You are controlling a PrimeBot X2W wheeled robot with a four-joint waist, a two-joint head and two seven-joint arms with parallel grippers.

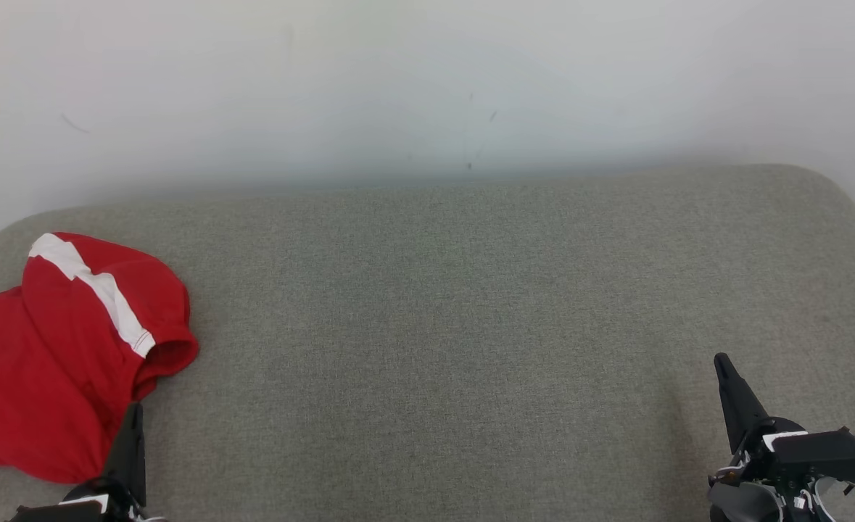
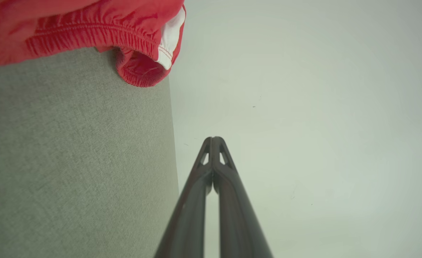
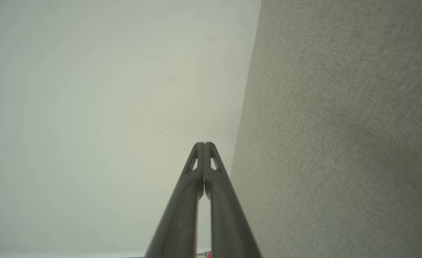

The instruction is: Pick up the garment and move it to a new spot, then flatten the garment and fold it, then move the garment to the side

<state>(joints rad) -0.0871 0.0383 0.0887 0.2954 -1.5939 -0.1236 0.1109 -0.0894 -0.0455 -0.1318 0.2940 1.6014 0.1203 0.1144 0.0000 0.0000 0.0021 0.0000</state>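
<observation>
Red garment (image 1: 57, 362) w/ white stripe (image 1: 101, 290) lies at 9 o'clock on grey cushion (image 1: 434, 326). Left gripper (image 1: 135, 420), 7 o'clock, clenched, empty; right gripper (image 1: 723, 366), 4 o'clock, also clenched, empty.

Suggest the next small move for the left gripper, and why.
Probably open the left gripper and ease it toward the red garment. It is shut on nothing, and the garment lies bunched, not flat, at the left of the grey surface just beside it, while the right gripper sits far off.
</observation>
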